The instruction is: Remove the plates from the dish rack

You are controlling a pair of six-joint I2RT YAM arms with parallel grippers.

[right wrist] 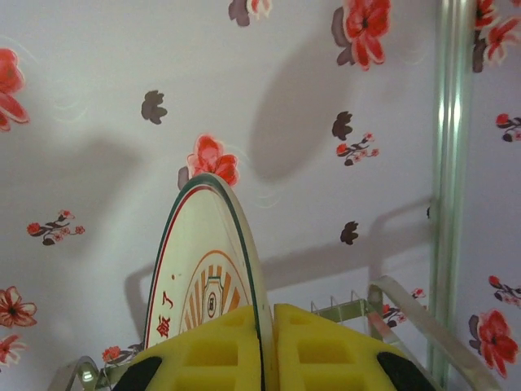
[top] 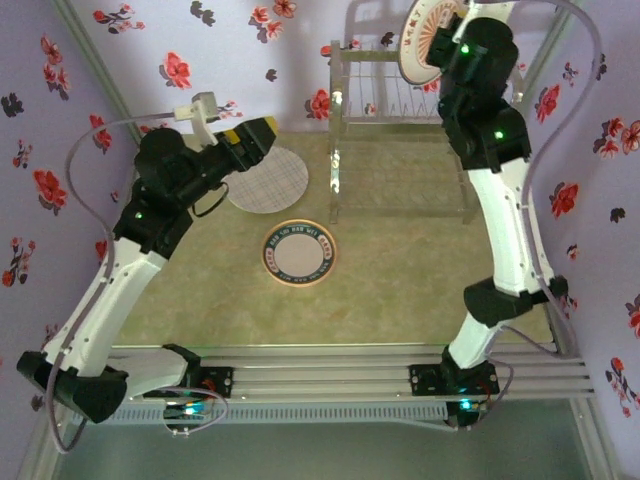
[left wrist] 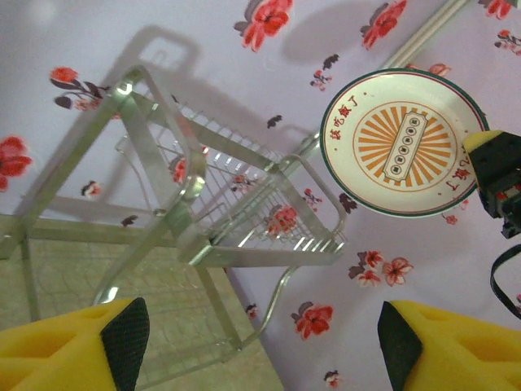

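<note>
**A:** From overhead, where is the orange-rayed plate (top: 428,35)?

**B:** At the far right, over the back right corner of the rack (top: 400,110). The right claw (top: 447,50) has it by the rim, and it stands on edge.

**A:** And the left claw (top: 255,138)?

**B:** It is by the far edge of a pale plate (top: 268,182) lying flat on the worktop (top: 400,270). A dark-ringed plate (top: 299,253) lies nearer the arms, apart from the pale one.

**A:** What about the left wrist camera?

**B:** The left claw's yellow fingers stand wide apart with nothing between them. Beyond them the rack runs from the left to the middle. The rayed plate faces the camera at the upper right, clear of the rack. The right claw pinches its right-hand rim.

**A:** And the right wrist camera?

**B:** The plate is seen edge-on, rising straight out from between the two yellow fingers. They are clamped narrow on its lower rim. The plate's rayed face turns left. A rail of the rack shows low on the right, beside the claw.
</note>
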